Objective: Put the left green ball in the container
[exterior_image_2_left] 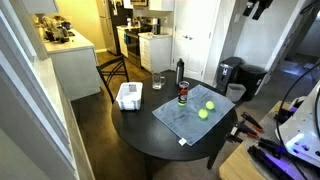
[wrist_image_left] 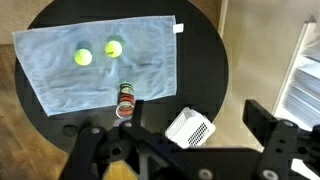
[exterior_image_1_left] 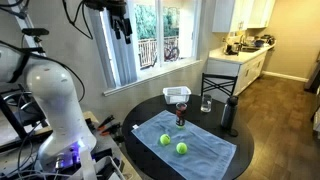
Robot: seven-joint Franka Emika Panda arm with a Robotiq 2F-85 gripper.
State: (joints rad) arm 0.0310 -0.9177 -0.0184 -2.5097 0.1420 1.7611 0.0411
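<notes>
Two alike yellow-green balls lie side by side on a blue cloth (exterior_image_1_left: 195,145) on the round black table. In the wrist view the left ball (wrist_image_left: 83,57) lies beside the other ball (wrist_image_left: 114,47). In an exterior view they are the left ball (exterior_image_1_left: 165,140) and its twin (exterior_image_1_left: 182,148); in an exterior view both show too (exterior_image_2_left: 206,109). The whitish square container (exterior_image_1_left: 177,95) (exterior_image_2_left: 129,96) (wrist_image_left: 192,128) stands empty off the cloth at the table's edge. My gripper (exterior_image_1_left: 120,22) (exterior_image_2_left: 258,8) (wrist_image_left: 197,108) is open and empty, high above the table, far from the balls.
A small can with a red band (exterior_image_1_left: 180,116) (wrist_image_left: 126,100) stands at the cloth's edge between the balls and the container. A clear glass (exterior_image_1_left: 206,103) and a tall dark bottle (exterior_image_1_left: 229,115) stand near the table's far rim. A chair (exterior_image_1_left: 222,85) is behind the table.
</notes>
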